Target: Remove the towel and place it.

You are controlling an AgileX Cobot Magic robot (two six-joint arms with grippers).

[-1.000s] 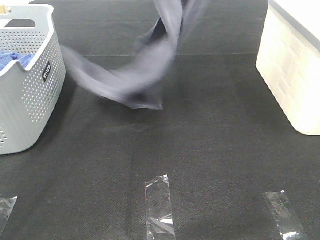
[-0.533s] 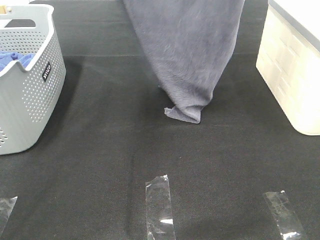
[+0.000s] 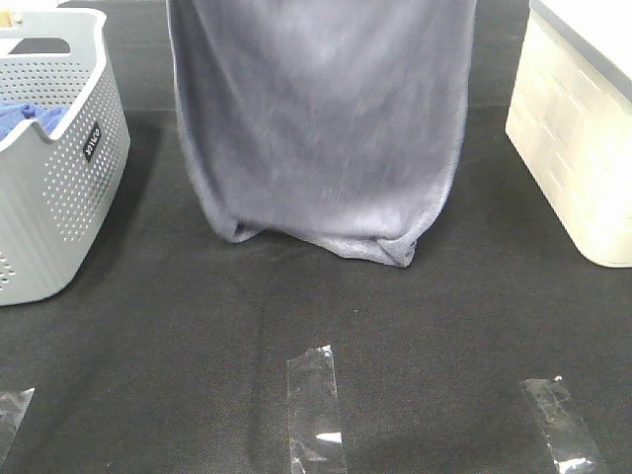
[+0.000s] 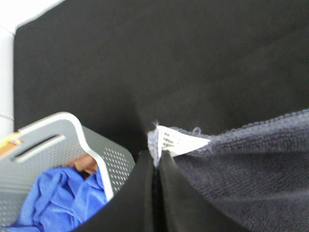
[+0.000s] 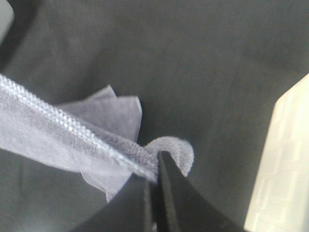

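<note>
The slate-grey towel (image 3: 321, 128) hangs spread wide over the middle of the black table, its top out of the exterior view and its lower edge bunched on the table surface. In the left wrist view my left gripper (image 4: 155, 166) is shut on one towel corner (image 4: 241, 159) with a white label. In the right wrist view my right gripper (image 5: 155, 166) is shut on the other towel corner (image 5: 72, 135) at its stitched hem. Neither gripper shows in the exterior view.
A grey perforated basket (image 3: 69, 178) with a bright blue cloth (image 3: 25, 118) stands at the left; it also shows in the left wrist view (image 4: 63, 135). A cream box (image 3: 578, 138) stands at the right. Clear tape strips (image 3: 314, 395) lie near the front edge.
The towel swung from a twisted, blurred bundle to a narrow drape, and now hangs spread out wide, its left edge pulled toward the basket.
</note>
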